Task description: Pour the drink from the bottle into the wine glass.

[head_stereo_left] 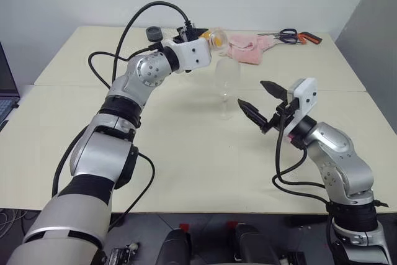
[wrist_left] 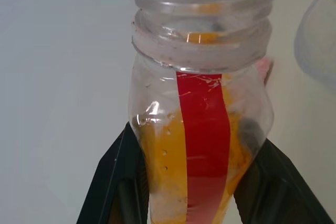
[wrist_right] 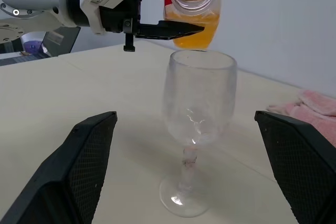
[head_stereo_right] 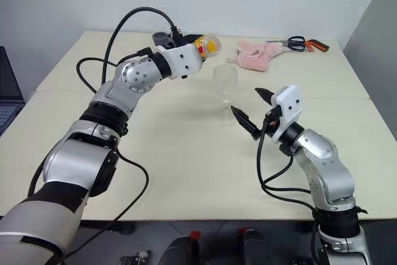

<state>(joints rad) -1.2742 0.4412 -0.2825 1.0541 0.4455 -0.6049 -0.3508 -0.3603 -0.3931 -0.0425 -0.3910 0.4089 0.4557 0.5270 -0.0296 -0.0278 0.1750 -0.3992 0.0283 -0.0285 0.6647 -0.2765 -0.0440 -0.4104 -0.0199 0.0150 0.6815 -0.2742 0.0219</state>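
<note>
**One bottle tipped over one glass, two end effectors in play**

The left end effector (wrist_right: 157, 9) is clamped on the single bottle (wrist_right: 193, 9), its two black fingers (wrist_left: 118, 182) pressed against the bottle's sides. The bottle is uncapped and tilted nearly level, its open mouth just above and beside the rim of the one wine glass (wrist_right: 195, 129). The drink (wrist_left: 157, 171), bright orange, lies pooled in the bottle's body beside the red strip; the glass bowl looks empty. The glass stands upright on the pale worktop (head_stereo_left: 186, 166), near its middle.

The right end effector (head_stereo_left: 260, 100) hovers just beside the glass with its two fingers spread wide, holding nothing and not touching the glass.

At the far side of the worktop lie one pink cloth (head_stereo_left: 248, 48), one pair of scissors (head_stereo_left: 286, 34) with an orange-handled tool beside it, and one dark cap (head_stereo_left: 153, 32).
</note>
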